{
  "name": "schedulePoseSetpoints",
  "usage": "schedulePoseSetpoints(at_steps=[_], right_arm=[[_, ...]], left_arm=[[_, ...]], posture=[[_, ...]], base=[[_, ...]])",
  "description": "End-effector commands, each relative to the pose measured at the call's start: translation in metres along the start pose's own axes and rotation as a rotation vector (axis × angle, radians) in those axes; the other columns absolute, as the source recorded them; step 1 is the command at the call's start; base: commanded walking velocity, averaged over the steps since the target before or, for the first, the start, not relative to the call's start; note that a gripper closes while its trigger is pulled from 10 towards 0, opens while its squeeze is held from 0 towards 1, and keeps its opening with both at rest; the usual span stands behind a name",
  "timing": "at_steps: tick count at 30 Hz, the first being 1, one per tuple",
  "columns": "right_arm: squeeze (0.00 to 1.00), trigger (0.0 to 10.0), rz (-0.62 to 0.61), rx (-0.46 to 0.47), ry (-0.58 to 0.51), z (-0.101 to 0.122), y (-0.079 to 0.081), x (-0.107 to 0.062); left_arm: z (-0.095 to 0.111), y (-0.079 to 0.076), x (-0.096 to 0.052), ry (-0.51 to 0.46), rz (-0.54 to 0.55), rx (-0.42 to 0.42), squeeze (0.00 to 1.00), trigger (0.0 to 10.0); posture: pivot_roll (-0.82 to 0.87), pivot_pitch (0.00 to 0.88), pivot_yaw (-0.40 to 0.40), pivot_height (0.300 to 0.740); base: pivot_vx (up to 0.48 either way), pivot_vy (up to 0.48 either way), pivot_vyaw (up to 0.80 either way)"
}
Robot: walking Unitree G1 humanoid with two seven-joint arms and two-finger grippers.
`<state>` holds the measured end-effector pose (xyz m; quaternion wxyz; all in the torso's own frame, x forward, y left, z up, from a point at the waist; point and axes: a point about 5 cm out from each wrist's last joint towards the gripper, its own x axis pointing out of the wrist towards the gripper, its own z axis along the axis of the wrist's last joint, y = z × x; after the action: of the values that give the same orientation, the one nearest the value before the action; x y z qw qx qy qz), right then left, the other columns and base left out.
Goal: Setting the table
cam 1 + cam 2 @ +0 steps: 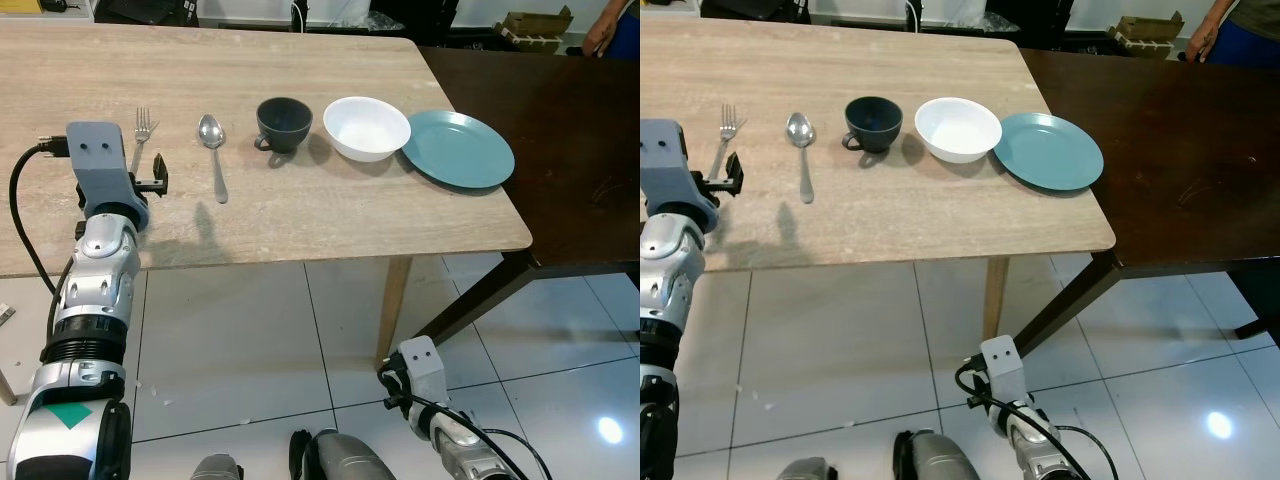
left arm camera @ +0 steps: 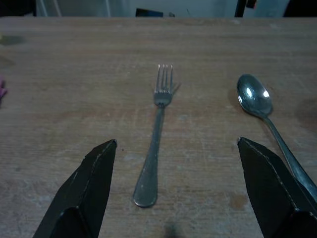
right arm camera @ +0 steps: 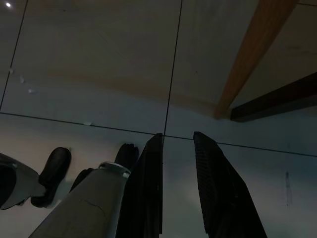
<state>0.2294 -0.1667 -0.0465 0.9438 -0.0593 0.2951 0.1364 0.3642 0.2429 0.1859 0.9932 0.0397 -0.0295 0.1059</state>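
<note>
On the light wooden table (image 1: 300,215) a row is laid out from left to right: a metal fork (image 1: 143,128), a metal spoon (image 1: 212,150), a dark blue cup (image 1: 283,122), a white bowl (image 1: 366,127) and a teal plate (image 1: 458,148). My left gripper (image 2: 177,143) hovers low over the table's front left part, open, its fingers (image 2: 89,188) either side of the fork's handle (image 2: 153,148) without touching it. The spoon (image 2: 255,96) lies just beyond one finger. My right gripper (image 3: 179,136) hangs idle below the table over the floor, shut on nothing.
A dark brown table (image 1: 570,130) butts against the light one on the right. A person's hand (image 1: 603,35) and a cardboard box (image 1: 535,25) are at the far right back. A table leg (image 1: 393,300) stands over the white tiled floor (image 1: 250,330).
</note>
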Motion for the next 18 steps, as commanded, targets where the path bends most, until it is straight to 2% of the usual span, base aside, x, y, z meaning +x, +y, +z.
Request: schedulePoseSetpoints(at_steps=[1,5,18], right_arm=[[0.0,10.0,-0.008,-0.002,0.022,-0.0051,-0.0039,-0.0027],[0.0,10.0,-0.01,0.001,0.015,-0.0039,-0.004,-0.0024],[0.0,10.0,-0.015,0.012,0.013,-0.0053,-0.0035,-0.0033]], left_arm=[[-0.0051,-0.001,-0.002,0.027,-0.002,0.012,0.0,10.0],[-0.0056,-0.0028,-0.0017,0.023,-0.003,0.028,0.0,10.0],[-0.0016,-0.0057,-0.0017,0.012,-0.02,0.033,0.0,10.0]], posture=[[0.07,0.088,-0.08,0.74],[0.07,0.088,-0.077,0.74],[0.07,0.095,-0.07,0.74]], base=[[0.0,0.48,0.0],[0.0,0.48,0.0],[0.0,0.0,0.0]])
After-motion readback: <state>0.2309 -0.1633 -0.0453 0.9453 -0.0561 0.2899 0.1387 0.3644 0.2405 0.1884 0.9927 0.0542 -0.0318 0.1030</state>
